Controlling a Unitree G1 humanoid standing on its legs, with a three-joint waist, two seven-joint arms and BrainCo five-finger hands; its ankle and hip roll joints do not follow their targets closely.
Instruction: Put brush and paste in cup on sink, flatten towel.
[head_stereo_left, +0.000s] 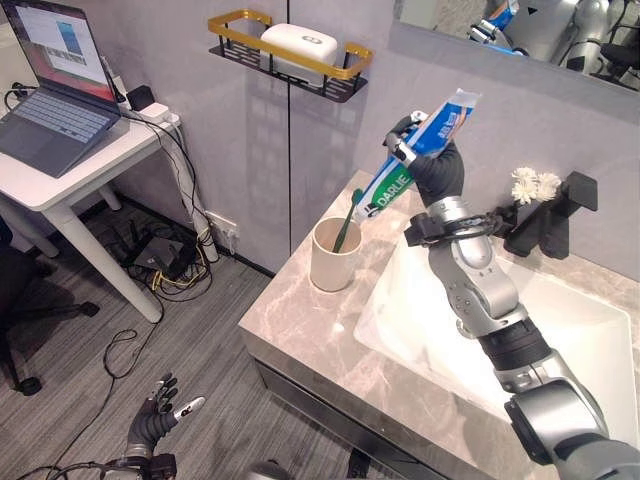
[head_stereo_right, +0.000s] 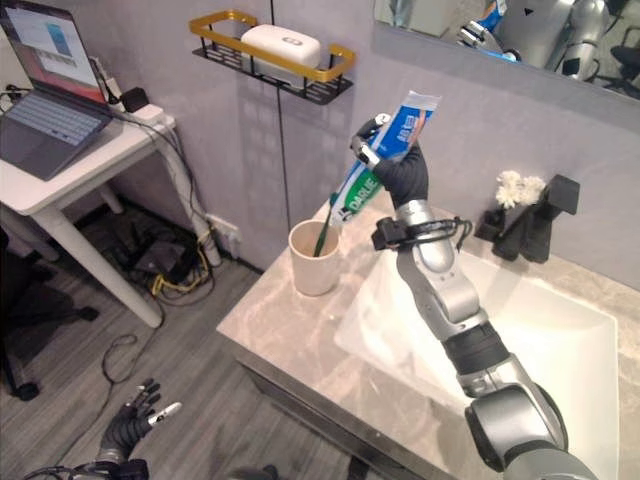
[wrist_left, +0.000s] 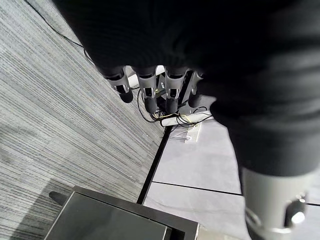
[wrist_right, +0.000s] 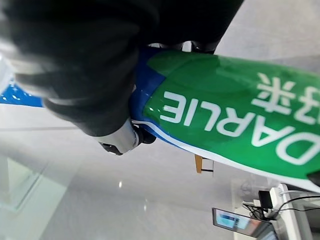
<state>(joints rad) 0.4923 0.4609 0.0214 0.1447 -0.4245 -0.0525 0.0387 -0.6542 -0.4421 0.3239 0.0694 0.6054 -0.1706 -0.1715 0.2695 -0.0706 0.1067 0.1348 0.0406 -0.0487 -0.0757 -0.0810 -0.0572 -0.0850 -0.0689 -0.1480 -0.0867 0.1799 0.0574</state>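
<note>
Silver-grey arm (head_stereo_left: 480, 290), dark ribbed right hand (head_stereo_left: 432, 160).

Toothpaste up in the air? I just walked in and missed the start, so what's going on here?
The right robot hand is closed around the toothpaste tube, holding it tilted above the cup on the sink counter, its lower end toward the cup. A green toothbrush already stands in the cup. The left robot hand hangs low over the floor, fingers relaxed, holding nothing.
</note>
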